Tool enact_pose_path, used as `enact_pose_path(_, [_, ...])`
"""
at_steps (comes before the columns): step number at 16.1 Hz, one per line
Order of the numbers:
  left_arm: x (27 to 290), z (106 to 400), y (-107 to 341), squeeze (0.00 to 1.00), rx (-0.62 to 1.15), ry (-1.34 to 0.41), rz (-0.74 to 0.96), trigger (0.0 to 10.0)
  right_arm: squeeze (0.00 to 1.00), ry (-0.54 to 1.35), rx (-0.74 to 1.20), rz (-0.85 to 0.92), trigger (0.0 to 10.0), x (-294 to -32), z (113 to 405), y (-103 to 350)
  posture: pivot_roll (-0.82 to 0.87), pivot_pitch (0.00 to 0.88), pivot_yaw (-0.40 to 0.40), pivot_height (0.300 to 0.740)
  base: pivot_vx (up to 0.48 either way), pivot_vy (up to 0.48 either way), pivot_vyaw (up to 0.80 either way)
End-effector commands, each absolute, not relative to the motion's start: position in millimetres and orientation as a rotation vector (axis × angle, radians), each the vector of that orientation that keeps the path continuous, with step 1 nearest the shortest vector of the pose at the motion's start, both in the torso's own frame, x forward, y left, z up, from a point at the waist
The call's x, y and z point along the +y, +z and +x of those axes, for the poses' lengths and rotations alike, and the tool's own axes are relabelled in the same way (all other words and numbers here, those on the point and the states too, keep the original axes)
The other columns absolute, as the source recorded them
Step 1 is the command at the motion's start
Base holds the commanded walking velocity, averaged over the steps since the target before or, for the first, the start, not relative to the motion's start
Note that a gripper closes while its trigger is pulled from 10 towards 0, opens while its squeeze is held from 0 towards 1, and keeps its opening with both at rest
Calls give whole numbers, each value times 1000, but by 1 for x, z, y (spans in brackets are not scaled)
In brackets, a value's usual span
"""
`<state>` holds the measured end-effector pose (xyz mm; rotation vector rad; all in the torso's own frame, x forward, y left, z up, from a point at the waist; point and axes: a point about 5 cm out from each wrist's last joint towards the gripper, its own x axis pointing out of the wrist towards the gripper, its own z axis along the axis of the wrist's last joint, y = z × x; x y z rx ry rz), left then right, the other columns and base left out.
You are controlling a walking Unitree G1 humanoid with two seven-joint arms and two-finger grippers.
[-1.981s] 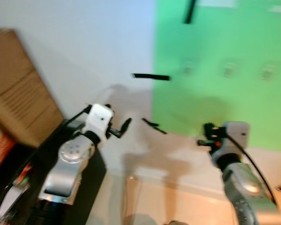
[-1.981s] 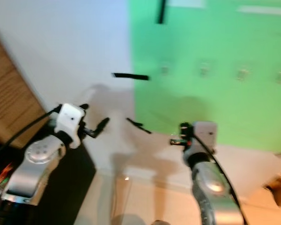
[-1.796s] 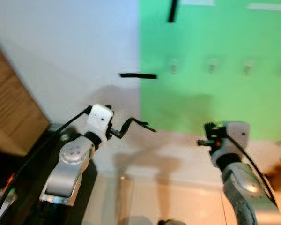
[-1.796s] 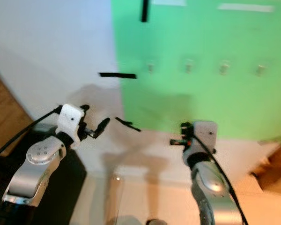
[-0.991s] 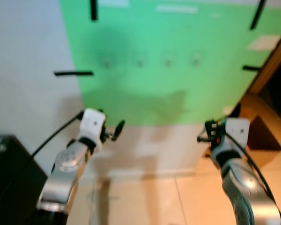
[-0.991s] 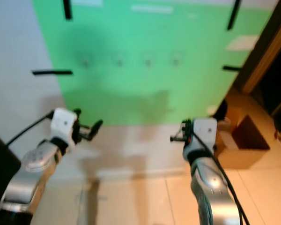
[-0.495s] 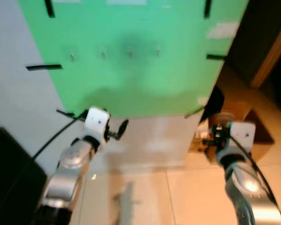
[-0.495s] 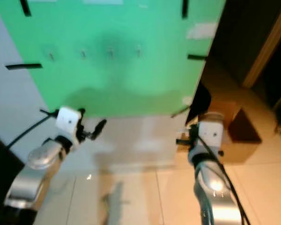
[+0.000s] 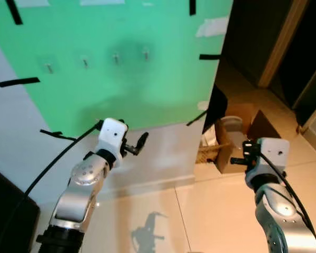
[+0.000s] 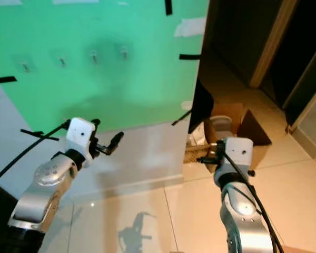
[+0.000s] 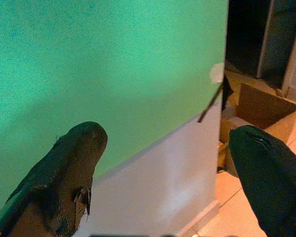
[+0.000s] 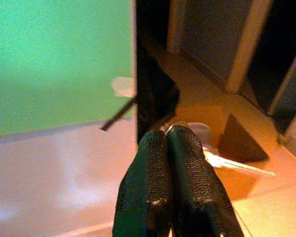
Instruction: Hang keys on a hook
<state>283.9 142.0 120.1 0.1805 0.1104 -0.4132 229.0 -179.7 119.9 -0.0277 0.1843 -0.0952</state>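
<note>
1. Camera view has swung rightward; the green panel now sits upper left.
2. Right tool pinches the keys shut, lower right, ready for hanging.
3. Left tool gapes wide, empty.
4. Hooks lie upper left, well apart.

A wall stands ahead of the robot, with a large panel fixed on its upper part. Four hooks sit in a row across the panel, about halfway up, on the left half of the scene. Strips of tape lie along the panel's edges. The left pincer is raised in front of the wall, just below the panel's lower edge. The right pincer is raised to the right, past the wall's end, holding a key ring at its fingertips. Beyond the wall's end, a cardboard box stands on the floor, with a doorway behind it
</note>
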Motion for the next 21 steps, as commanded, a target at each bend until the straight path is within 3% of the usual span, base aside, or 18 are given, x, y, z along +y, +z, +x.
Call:
enact_pose_path(1, [146, 285, 121, 0, 113, -402, 179, 10000, 0, -63, 157, -43, 10000, -175, 233, 124, -85, 0, 52, 740, 322, 0, 0])
enact_pose_path(4, [147, 284, 120, 0, 117, -395, 172, 10000, 0, -39, 152, -98, 10000, -174, 239, 126, -78, 0, 46, 740, 339, 0, 0])
enact_pose_path(9, [155, 274, 111, 0, 159, -364, 134, 10000, 0, -76, 140, -91, 10000, -175, 249, 127, -60, 0, 25, 740, 352, 0, 756])
enact_pose_path(13, [158, 268, 110, 0, 177, -360, 134, 10000, 0, -52, 188, -45, 10000, -174, 253, 120, -47, 0, 9, 740, 343, 0, 0])
enact_pose_path(21, [158, 268, 110, 0, 179, -350, 138, 10000, 0, -83, 187, -54, 10000, -175, 253, 120, -47, 0, 9, 740, 0, 0, 0])
